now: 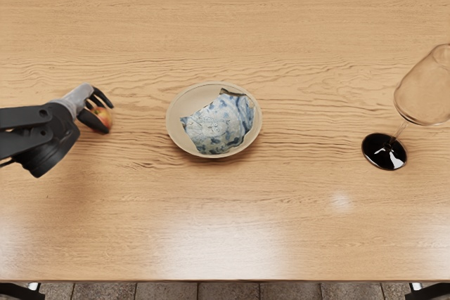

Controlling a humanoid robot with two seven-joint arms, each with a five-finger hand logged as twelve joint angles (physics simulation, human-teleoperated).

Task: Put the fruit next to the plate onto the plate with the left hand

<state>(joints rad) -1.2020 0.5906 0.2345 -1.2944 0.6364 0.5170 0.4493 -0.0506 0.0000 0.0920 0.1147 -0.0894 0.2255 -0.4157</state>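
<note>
At the table's [225,230] left side, well apart from the plate [184,102], the left robot hand [88,107] is wrapped around the fruit [104,115] - small, reddish-yellow, mostly hidden, so no closer name. Dark fingers [100,95] curl over its top and another runs under its near side, so this reads as a grasp on the fruit. Whether it sits on the wood or is just off it cannot be told from this angle.

Plate: shallow, cream rim, blue-and-white pattern inside, centre of table, nothing on it. A wine glass [424,93] stands far right, bowl leaning out toward the frame edge, dark foot on the table. Right arm doesn't show.

Step in hand, judged: the pick - grasp made or just closing, transfer not yet begun. Fruit is not on the plate.

Next move calls for a lift clear of the table, then a carry to the picture's right across bare wood toward the plate, high enough to pass the raised rim, then a lowering over the patterned middle and release. A round fruit can roll, so a low, centred set-down looks wise. Wine glass is far from that path.
</note>
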